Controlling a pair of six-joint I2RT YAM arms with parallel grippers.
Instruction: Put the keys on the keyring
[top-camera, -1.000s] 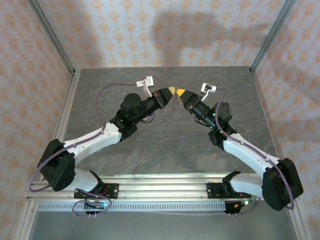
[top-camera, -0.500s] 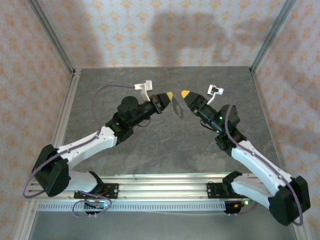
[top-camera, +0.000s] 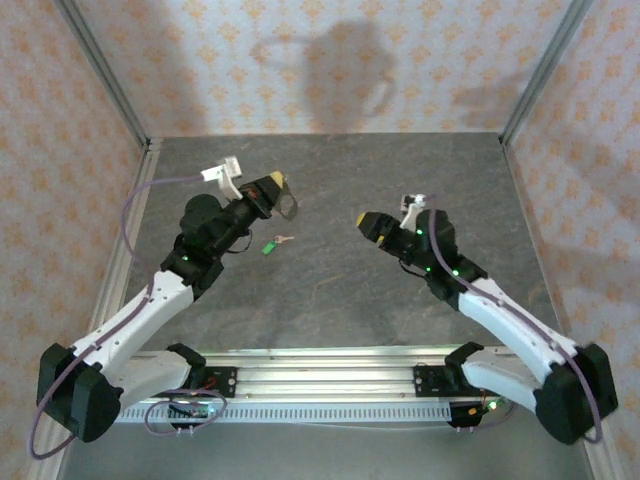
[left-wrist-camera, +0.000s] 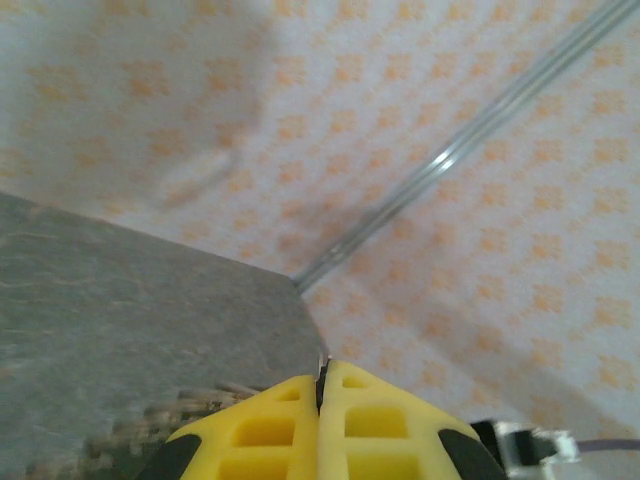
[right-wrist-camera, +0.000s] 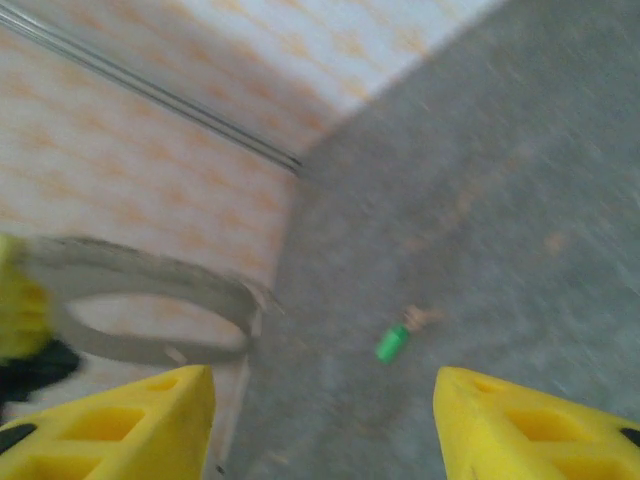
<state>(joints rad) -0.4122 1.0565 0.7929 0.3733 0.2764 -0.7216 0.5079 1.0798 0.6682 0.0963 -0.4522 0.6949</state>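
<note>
Over the grey stone-patterned desk (top-camera: 330, 300), with the left jaws pinched shut on the thin tan looped-strap keyring (top-camera: 287, 203) toward the far-left corner, the part-open, empty right jaws should descend squarely and grip the tiny green-headed silvery key (top-camera: 272, 243), lying left of centre, by its head.

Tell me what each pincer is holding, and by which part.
Left pincer pinches the thin tan looped strap by one end of its oval. Right pincer is open, holding nothing; the tiny green-headed metal key lies on the grey table.
</note>
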